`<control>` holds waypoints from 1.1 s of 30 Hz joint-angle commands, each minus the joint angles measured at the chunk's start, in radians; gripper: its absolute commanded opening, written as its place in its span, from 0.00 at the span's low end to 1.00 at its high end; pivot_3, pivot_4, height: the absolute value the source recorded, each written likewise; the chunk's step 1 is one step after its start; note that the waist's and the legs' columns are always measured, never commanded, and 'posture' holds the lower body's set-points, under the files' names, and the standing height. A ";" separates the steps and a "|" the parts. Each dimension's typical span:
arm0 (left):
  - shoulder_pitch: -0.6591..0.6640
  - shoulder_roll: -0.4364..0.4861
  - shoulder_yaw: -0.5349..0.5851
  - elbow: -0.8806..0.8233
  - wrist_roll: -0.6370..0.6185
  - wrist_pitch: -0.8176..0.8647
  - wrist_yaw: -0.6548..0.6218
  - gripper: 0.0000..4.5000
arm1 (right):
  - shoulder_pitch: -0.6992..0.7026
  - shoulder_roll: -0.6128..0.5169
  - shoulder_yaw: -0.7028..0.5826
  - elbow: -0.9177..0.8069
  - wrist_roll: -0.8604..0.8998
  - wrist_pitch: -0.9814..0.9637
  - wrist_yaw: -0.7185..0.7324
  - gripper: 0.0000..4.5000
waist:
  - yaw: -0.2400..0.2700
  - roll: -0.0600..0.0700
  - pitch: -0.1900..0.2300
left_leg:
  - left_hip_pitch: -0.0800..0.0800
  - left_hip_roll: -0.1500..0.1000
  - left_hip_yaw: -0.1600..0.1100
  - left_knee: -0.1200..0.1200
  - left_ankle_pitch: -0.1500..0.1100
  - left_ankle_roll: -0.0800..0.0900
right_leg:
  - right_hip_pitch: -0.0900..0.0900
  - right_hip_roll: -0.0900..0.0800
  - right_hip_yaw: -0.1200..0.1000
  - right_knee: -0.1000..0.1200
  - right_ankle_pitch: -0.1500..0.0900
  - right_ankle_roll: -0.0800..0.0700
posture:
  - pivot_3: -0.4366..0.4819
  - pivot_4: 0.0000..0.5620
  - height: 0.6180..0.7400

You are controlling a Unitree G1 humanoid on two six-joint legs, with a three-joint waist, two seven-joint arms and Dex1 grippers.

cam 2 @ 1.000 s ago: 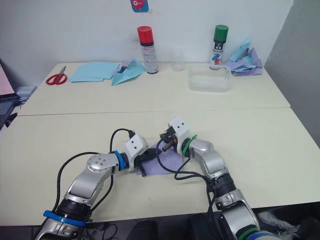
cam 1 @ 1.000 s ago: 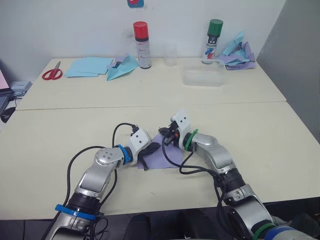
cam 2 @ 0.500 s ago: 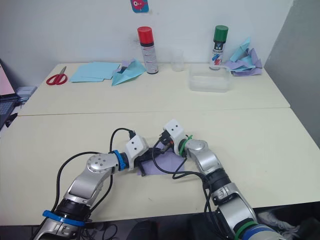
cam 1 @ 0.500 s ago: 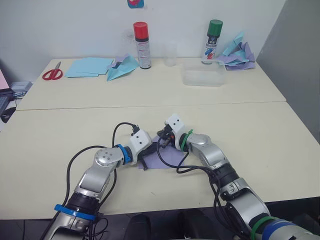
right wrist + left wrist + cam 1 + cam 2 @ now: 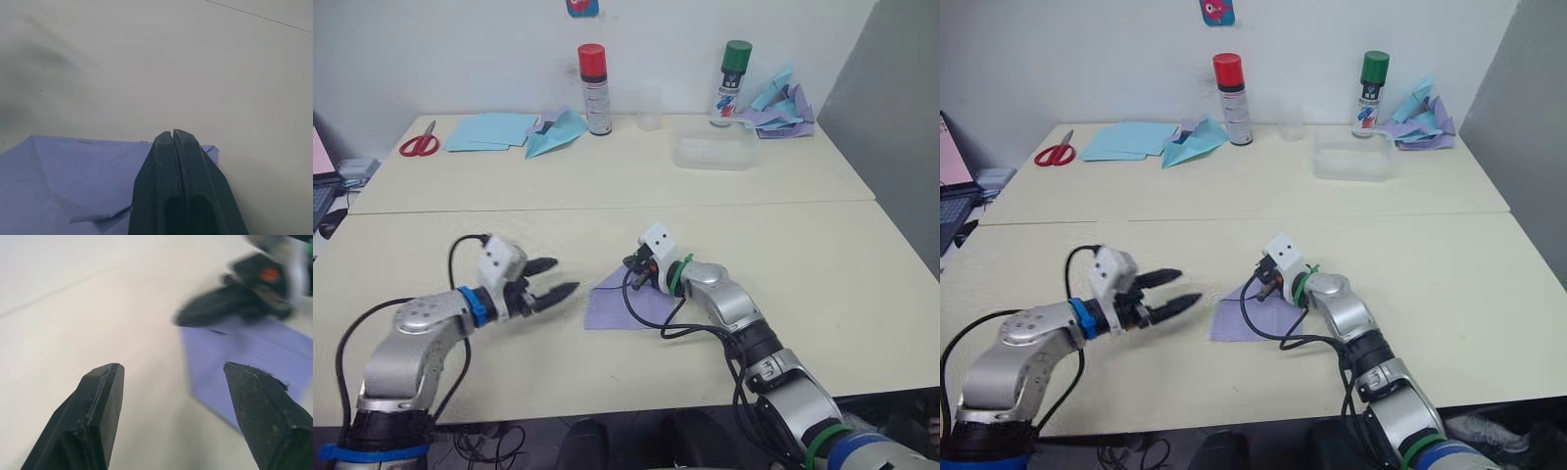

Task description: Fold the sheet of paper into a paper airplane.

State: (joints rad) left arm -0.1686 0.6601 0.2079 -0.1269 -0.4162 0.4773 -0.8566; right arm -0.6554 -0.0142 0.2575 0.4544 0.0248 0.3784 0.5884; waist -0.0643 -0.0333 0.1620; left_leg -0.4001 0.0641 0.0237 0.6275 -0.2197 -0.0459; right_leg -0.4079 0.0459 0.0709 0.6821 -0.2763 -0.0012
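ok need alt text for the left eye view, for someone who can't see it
The right pincer, shut, presses on the far edge of the lavender sheet of paper lying on the table. The left pincer hangs open, off the sheet's left side.

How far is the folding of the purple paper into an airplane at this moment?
Early stage. Done: the sheet of paper lies flat on the table, with crease lines and a small folded flap seen in the right wrist view. In hand: the right gripper, jaws shut, presses near the far edge; the left gripper hovers open beside it. Left: the wedge shape and upright fin are not formed.
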 commanded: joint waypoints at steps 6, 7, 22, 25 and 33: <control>-0.120 -0.118 -0.116 0.076 0.062 -0.097 0.054 0.15 | 0.017 -0.002 0.015 -0.008 -0.002 0.015 0.017 0.00 | 0.006 0.000 0.000 | 0.000 0.000 0.002 0.000 0.000 0.000 | 0.000 0.000 0.001 0.000 0.000 0.000 | 0.48 0.27 1.00; -0.126 -0.127 -0.134 0.077 0.068 -0.101 0.052 0.07 | 0.019 -0.003 0.016 -0.011 -0.002 0.017 0.017 0.00 | 0.006 0.000 0.000 | 0.000 0.000 0.002 0.000 0.000 0.000 | 0.000 0.000 0.001 0.000 0.000 0.000 | 0.48 0.27 1.00; -0.088 -0.137 -0.312 0.106 0.181 -0.148 0.012 0.01 | 0.038 -0.011 0.017 -0.045 -0.003 0.036 0.015 0.00 | 0.007 0.000 0.000 | 0.000 0.000 0.001 -0.001 0.000 0.000 | -0.001 0.001 0.001 0.000 0.000 0.000 | 0.48 0.27 1.00; -0.083 -0.151 -0.334 0.148 0.193 -0.160 0.007 0.01 | 0.038 -0.010 0.017 -0.047 -0.002 0.037 0.016 0.00 | 0.006 0.000 0.000 | 0.000 0.000 0.001 -0.001 0.000 0.000 | -0.001 0.001 0.001 0.000 0.000 0.000 | 0.48 0.27 1.00; -0.097 -0.187 -0.344 0.225 0.186 -0.170 -0.009 0.01 | 0.046 -0.003 0.010 -0.096 0.020 0.043 0.034 0.00 | 0.007 0.000 -0.001 | 0.000 0.000 0.001 -0.001 0.000 0.000 | 0.000 0.001 0.001 0.000 0.000 0.000 | 0.48 0.27 1.00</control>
State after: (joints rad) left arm -0.2703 0.4830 -0.1191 0.0769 -0.2341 0.2972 -0.8612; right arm -0.6188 -0.0213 0.2581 0.3866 0.0308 0.4100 0.6089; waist -0.0571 -0.0336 0.1615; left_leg -0.4001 0.0639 0.0247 0.6270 -0.2197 -0.0459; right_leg -0.4080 0.0467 0.0717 0.6822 -0.2761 -0.0011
